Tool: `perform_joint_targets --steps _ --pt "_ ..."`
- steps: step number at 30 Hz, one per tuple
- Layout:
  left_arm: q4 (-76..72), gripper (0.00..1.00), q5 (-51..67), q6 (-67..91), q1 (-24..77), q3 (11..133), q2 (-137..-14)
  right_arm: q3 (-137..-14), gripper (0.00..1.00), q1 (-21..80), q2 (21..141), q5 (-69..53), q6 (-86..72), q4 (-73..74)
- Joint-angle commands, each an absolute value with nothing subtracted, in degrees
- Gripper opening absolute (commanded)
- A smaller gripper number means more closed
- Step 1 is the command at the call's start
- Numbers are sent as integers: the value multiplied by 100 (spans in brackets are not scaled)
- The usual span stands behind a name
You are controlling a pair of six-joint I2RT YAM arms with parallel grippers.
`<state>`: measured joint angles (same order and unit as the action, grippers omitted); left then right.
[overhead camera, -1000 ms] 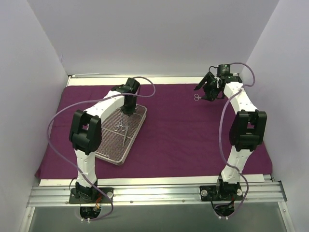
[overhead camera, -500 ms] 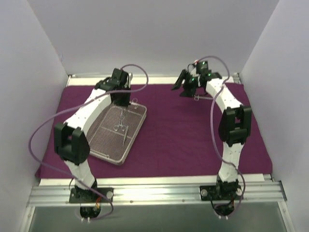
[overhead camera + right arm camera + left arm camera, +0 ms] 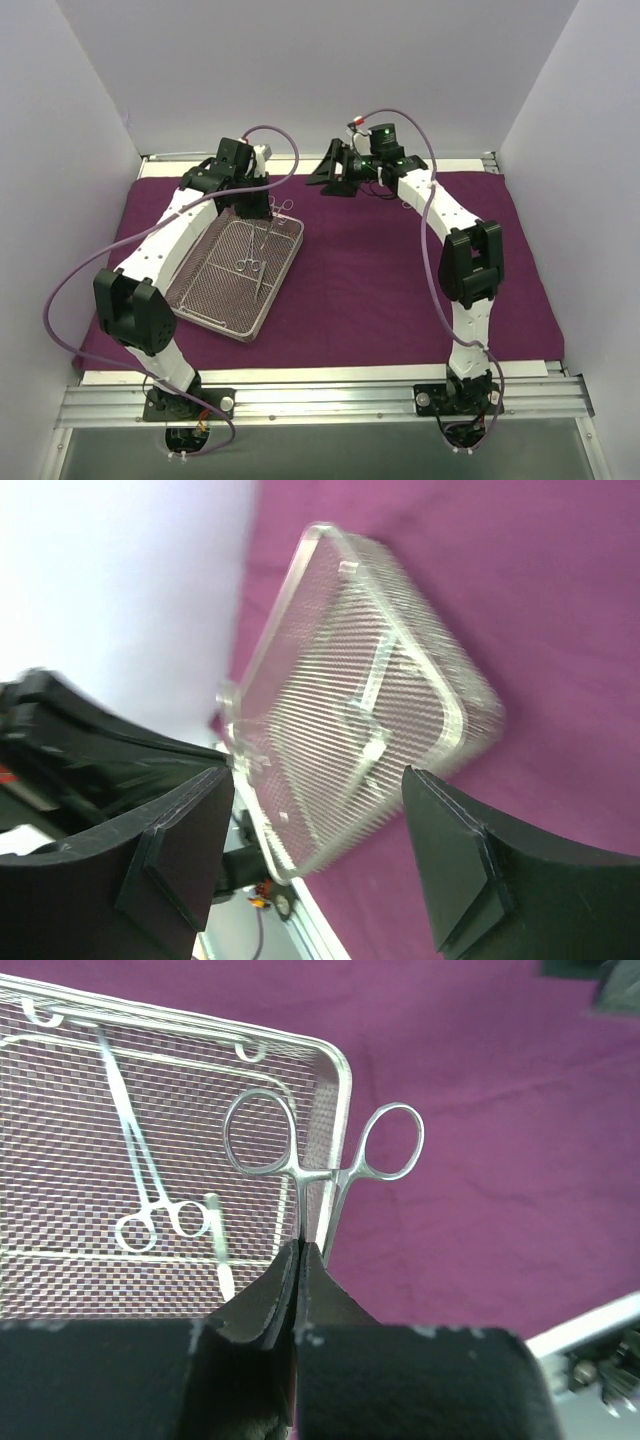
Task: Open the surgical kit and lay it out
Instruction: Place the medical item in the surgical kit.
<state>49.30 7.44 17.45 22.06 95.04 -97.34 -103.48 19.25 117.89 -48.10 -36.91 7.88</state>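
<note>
Over the purple cloth [image 3: 380, 280] — left pincer [image 3: 300, 1248] clenched on a ring-handled instrument [image 3: 320, 1173], right pincer [image 3: 318, 780] spread wide.

Quick count: one purple cloth [image 3: 400, 280], one wire-mesh tray [image 3: 208, 292], and three ring-handled instruments, the loose instrument [image 3: 150, 1195] in the tray, the one on the cloth and the gripped instrument [image 3: 322, 1150]. There's also one thin straight piece [image 3: 223, 1255]. Two arms, so a left tool [image 3: 299, 1258] and a right tool [image 3: 318, 775].
</note>
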Motion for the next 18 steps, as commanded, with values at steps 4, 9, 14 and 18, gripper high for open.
perform_joint_targets --steps 4,9,14,18 --pt "4737 2 1336 2004 2171 9615 -9422 -10152 66 2355 11628 -5423 -4658 -851" --pt "4764 2 1380 2039 2180 9685 -9413 -10134 63 2549 11707 -5405 -4702 -783" --pt "4773 2 1380 2048 2180 9694 -9404 -10134 59 2637 11733 -5370 -4615 -651" --pt "4764 2 1354 2065 2180 9712 -9396 -10222 57 2681 11760 -5283 -4395 -230"
